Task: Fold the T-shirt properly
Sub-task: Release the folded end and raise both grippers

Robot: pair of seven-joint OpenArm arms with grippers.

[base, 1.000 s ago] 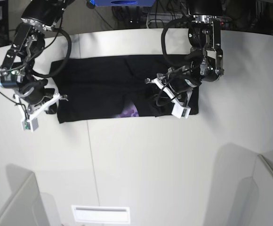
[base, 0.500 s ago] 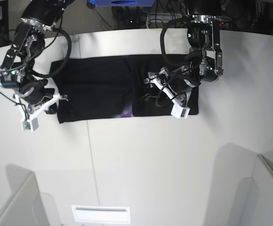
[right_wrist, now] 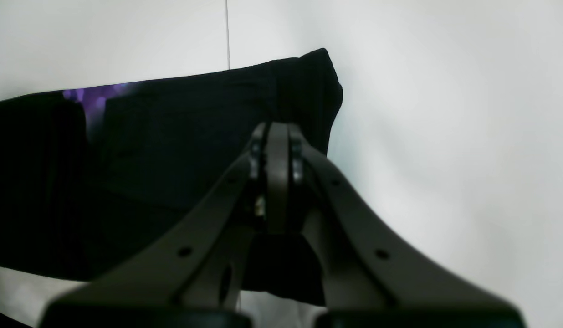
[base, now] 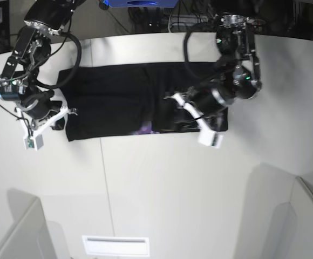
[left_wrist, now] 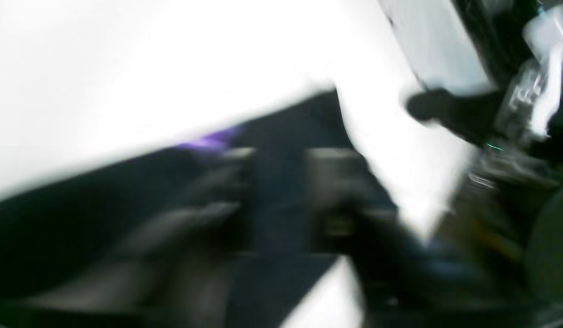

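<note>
Since the earlier frame, the left end effector [base: 184, 112] has swung toward the near edge of the T-shirt [base: 113, 100]; blur hides its opening. The right end effector [right_wrist: 272, 136] is unchanged, fully closed over the shirt's left corner. The black shirt lies flat across the far half of the white bench [base: 162, 183], purple print [base: 145, 128] showing. Cables sit behind.
</note>
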